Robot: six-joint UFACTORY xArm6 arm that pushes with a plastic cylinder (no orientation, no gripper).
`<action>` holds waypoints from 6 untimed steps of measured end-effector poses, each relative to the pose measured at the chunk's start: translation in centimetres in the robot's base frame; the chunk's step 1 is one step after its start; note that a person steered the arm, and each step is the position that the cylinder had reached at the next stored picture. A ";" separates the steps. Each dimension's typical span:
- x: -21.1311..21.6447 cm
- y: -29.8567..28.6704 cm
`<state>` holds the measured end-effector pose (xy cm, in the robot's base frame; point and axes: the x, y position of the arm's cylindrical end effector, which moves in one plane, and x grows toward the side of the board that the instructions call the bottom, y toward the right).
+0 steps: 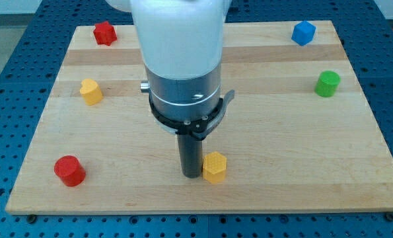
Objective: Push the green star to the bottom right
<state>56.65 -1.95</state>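
My tip rests on the wooden board near the bottom middle, against the left side of a yellow hexagonal block. The only green block in view stands far off at the view's right, near the board's right edge. It looks like a round cylinder and I cannot make out a star shape. The arm's wide white and grey body hides the upper middle of the board.
A red star-like block sits at the top left, with a yellow block below it. A red cylinder stands at the bottom left. A blue block is at the top right.
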 end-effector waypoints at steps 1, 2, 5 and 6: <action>0.0 0.7; -0.1 -0.9; -8.0 -9.5; -11.0 -9.5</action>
<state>45.68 -11.43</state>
